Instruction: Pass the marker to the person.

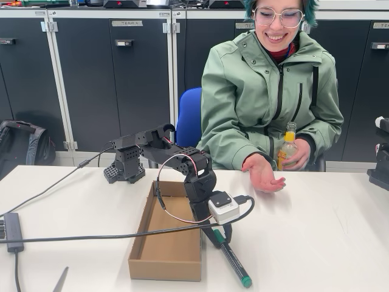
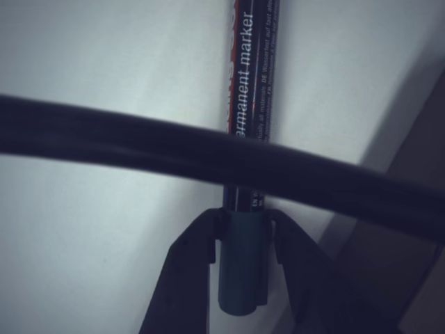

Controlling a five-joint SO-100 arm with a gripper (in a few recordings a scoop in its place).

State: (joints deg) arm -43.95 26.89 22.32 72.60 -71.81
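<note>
The black two-finger hand (image 1: 220,234) of the robot arm is down at the white counter (image 1: 316,231), clenched on the slim dark-barrelled marker with green ends (image 1: 234,260) just right of the open brown cardboard box (image 1: 165,258). In the fixed view a white camera block sits above the fingers, and the grip can be seen there. In the wrist view the hand (image 2: 241,236) pinches the marker (image 2: 250,83) at its green cap, one finger on each side. A thick black cable (image 2: 208,153) crosses and blots out part of the barrel's white printing, and the barrel's far end is cut off by the top edge. Behind the counter sits the person in a sage-green jacket (image 1: 267,91), one open palm (image 1: 265,175) resting up on the counter, the other hand around a small yellow bottle (image 1: 287,147), half hidden.
</note>
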